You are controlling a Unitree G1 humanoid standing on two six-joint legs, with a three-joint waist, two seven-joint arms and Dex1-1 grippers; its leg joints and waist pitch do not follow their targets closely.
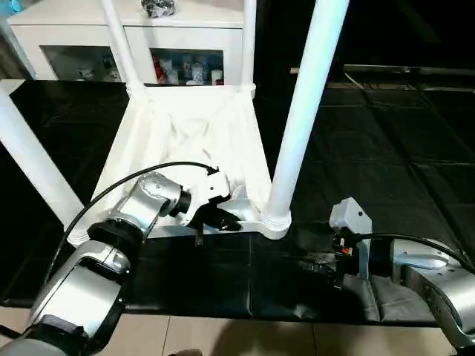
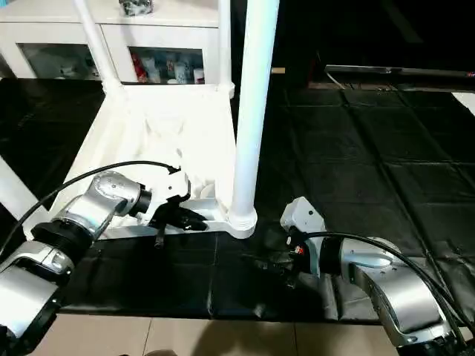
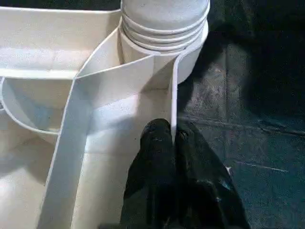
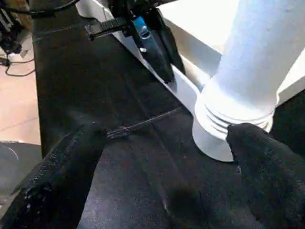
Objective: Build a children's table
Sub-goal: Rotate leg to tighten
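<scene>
Nearest, two silver forearms reaching out over a black mat (image 1: 415, 148) from the near edge. Left gripper (image 1: 223, 220) pinched on the near rim of the upturned white table top (image 1: 189, 141), one finger (image 3: 152, 157) inside the wall, the other outside, pressed together with only the thin plastic rim between them. Black cable (image 1: 133, 178) arching over the left wrist. Table top lying upside down on the mat, ribbed underside facing up, curved ribs and a straight partition plain in the left wrist view. Four white legs standing up from the corner sockets: near right leg (image 1: 308, 111) tall and upright, seated in its ringed socket (image 1: 276, 220) just beside the left gripper; near left leg (image 1: 33, 159) leaning out toward the picture's left edge; two far legs (image 1: 119, 44) rising at the far corners. Right gripper (image 2: 271, 265) low over the mat, near the ringed socket on its right side, fingers spread wide apart and holding nothing; in the right wrist view one finger (image 4: 267, 167) just beside the socket's base, contact hard to tell, the other well apart over bare mat. Beyond the table, a white cabinet (image 1: 82, 33) with glass-fronted shelves holding small items, too small to name. Pale tiled floor (image 1: 223, 337) along the mat's near edge.
</scene>
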